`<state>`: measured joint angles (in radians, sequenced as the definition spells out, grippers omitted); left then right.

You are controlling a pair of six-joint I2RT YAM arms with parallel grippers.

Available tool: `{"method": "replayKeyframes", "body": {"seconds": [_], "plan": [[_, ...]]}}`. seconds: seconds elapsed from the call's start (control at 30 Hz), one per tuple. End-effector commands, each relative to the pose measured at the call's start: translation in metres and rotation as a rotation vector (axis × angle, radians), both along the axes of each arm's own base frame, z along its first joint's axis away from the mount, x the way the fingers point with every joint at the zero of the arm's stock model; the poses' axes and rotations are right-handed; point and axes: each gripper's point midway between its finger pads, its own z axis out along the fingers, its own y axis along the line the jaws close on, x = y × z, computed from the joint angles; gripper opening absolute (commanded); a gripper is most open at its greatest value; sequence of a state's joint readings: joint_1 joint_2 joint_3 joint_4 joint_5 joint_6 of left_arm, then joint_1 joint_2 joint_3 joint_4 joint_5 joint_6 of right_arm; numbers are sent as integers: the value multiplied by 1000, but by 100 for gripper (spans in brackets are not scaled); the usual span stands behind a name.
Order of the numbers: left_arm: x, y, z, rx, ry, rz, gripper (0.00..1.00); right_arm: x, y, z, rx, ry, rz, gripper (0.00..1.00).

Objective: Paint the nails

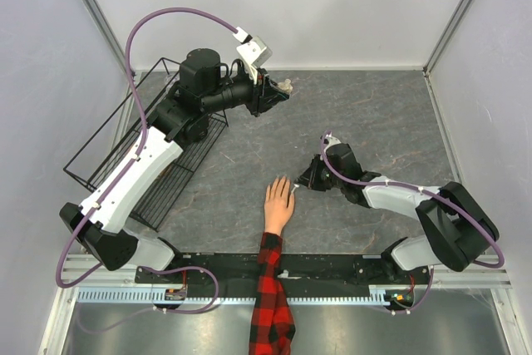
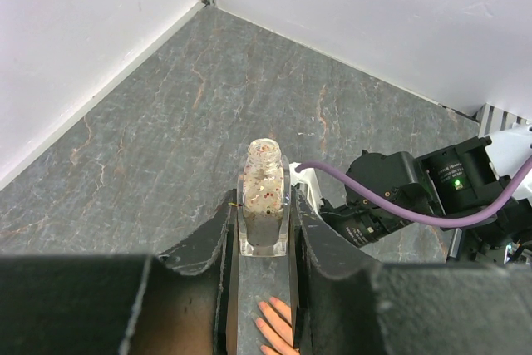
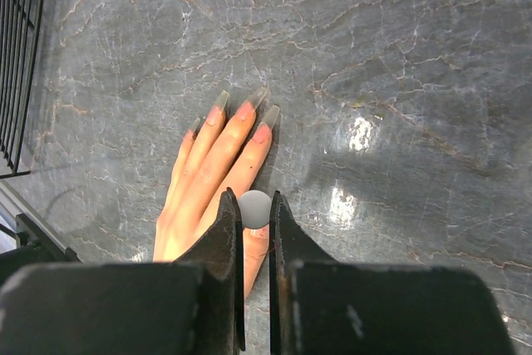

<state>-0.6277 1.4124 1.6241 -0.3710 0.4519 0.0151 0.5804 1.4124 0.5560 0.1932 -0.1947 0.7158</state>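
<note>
The peach mannequin hand lies flat on the table, fingers pointing away, with a red-and-black plaid sleeve. Its nails look pink with long greyish tips. My right gripper hovers over the thumb side of the hand, shut on a small round grey cap; whatever hangs under the cap is hidden. My left gripper is raised at the back of the table, shut on an uncapped clear bottle of speckled polish. The same bottle shows in the top view.
A black wire rack stands along the left side under the left arm. White walls close in the back and both sides. The right arm and its purple cable lie low across the table's right half.
</note>
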Motion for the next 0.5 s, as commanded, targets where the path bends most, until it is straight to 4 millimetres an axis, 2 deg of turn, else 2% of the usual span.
{"method": "replayKeyframes", "body": {"seconds": [0.0, 0.47], "plan": [[-4, 2, 25, -42, -72, -17, 2, 1, 4, 2, 26, -4, 4, 0], [-3, 0, 25, -45, -67, -18, 2, -1, 2, -3, 8, 3, 7, 0]]}}
